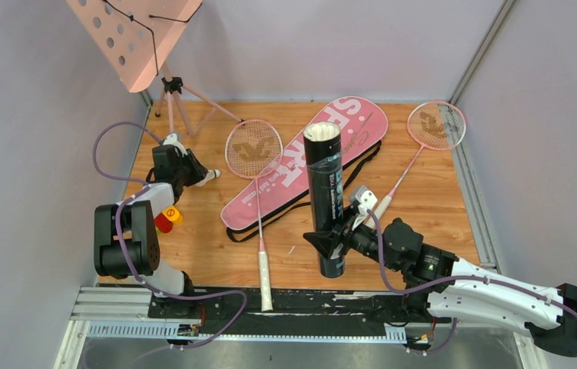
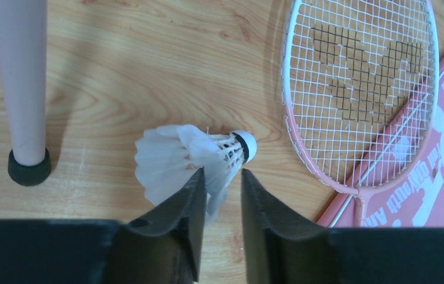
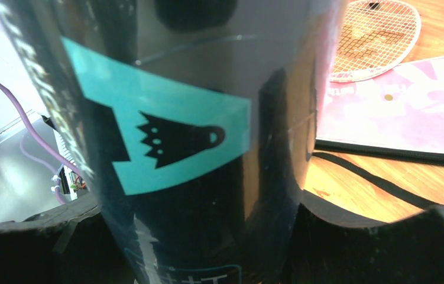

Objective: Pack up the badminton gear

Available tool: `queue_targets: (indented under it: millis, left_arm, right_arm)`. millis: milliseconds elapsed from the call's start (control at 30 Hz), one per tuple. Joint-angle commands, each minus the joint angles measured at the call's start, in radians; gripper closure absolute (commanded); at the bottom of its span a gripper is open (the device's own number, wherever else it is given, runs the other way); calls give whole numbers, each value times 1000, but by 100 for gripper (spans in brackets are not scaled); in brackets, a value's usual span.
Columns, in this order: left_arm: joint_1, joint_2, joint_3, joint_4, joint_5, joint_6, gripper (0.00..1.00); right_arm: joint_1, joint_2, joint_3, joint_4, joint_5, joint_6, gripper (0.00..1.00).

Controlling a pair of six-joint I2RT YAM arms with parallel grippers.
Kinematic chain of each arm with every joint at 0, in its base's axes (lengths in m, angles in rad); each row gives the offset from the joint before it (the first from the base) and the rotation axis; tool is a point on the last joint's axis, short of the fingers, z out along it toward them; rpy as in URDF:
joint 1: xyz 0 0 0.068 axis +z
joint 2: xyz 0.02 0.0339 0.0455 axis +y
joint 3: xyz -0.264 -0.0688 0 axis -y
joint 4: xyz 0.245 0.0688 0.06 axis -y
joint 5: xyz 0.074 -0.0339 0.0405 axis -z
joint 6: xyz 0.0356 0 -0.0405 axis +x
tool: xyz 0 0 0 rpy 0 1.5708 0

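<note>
Looking down on the wooden table (image 1: 439, 207), the long pink bag (image 1: 285, 173) lies slantwise across the middle, so I'll place everything off that. "SPORT" runs along it in big white letters. The left wrist view also catches a smaller white line with what looks like "Youth" in it.

Off the bag's far left, in the corner, is the pink perforated music stand (image 1: 135, 38).

One racket (image 1: 254, 150) has its head just overlapping the bag's left edge, and its shaft crosses the bag's lower end. The other racket (image 1: 436, 124) lies to the bag's right, apart from it. Both have a brownish logo on the strings, which I can't read.

The black tube (image 1: 323, 192) stands upright in front of the bag's middle. It has a teal label with a black shuttlecock silhouette, plus fine white print too small to read. The right claw (image 1: 329, 244) is clamped round its lower part.

The left claw (image 2: 222, 174) is well left of the bag, its jaws a little apart. They straddle the feather edge of the shuttlecock (image 2: 178, 160), and there's a gap on the right side, so it isn't pinched. The shuttlecock lies on its side with the cork pointing towards the bag.
</note>
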Motion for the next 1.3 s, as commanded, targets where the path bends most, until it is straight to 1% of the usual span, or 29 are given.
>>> queue_targets:
  millis: [0,33,67,100,133,167,200,300,400,500,600,633,700,833,900,967,1133,1233,1267]
  left_arm:
    - [9,-15,20,50,37,-13,72]
    - [9,-20,12,51,42,-13,80]
    - [9,-35,9,47,54,-14,83]
    - [9,-44,5,44,65,-13,90]
    - [9,-66,4,29,92,-7,93]
    - [8,-77,4,20,103,-5,98]
    - [8,-106,5,-7,124,-5,100]
    - [7,-204,19,-87,159,-10,100]
    - [6,-296,46,-255,178,-9,100]
    - [4,-415,74,-374,205,18,100]
    - [-7,-513,87,-516,237,33,100]
    - [-10,-567,89,-544,245,44,100]
    - [-22,-646,98,-624,265,63,100]
    - [-41,-773,142,-802,277,108,100]
    - [-43,-825,168,-913,278,130,100]
    - [-43,-874,194,-981,282,158,100]
    - [-43,-957,261,-1079,324,208,100]
    - [-43,-962,309,-1139,364,235,100]
    - [-42,-959,336,-1150,373,248,100]
  right_arm:
    - [-1,-30,16,81,12,-9,81]
    - [-2,-33,16,80,14,-10,81]
    - [-2,-34,18,76,14,-10,81]
    - [-1,-35,20,71,15,-10,81]
    - [-2,-35,22,63,15,-10,81]
    - [-2,-34,24,57,18,-9,81]
    - [-2,-34,24,51,23,-10,81]
    - [-2,-31,16,42,41,-31,82]
    - [-2,-26,2,59,41,-84,82]
    - [-2,-2,11,66,45,-134,81]
    - [-2,60,37,69,19,-216,80]
    - [-2,82,47,71,-1,-239,80]
    - [0,123,67,68,-24,-328,81]
    - [2,185,97,69,-14,-450,80]
    - [3,204,96,71,24,-531,80]
    - [4,218,98,58,82,-610,80]
    - [7,253,99,23,180,-828,80]
    - [11,276,78,21,203,-955,80]
    - [12,282,69,25,214,-975,80]
